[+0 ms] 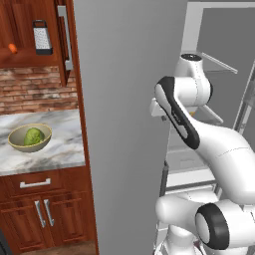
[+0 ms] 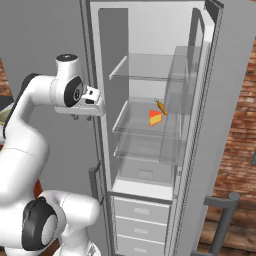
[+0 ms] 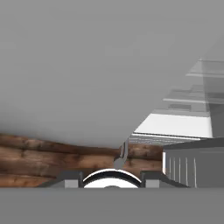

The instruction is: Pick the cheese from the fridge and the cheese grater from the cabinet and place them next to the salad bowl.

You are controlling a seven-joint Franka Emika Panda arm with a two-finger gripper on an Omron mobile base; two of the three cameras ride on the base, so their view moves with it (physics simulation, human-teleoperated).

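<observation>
Cheese (image 2: pixel 155 118): on middle fridge (image 2: pixel 150 150) shelf beside carrot (image 2: pixel 161 107), well apart at 3 o'clock from the jaws; whether spread or pressed together cannot be told.

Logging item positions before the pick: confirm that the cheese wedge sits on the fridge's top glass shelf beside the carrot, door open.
Not quite. The cheese wedge sits on the second glass shelf down, not the top one, which holds nothing. It does lie beside the carrot, and the fridge door is open. The right base view shows this.
</observation>
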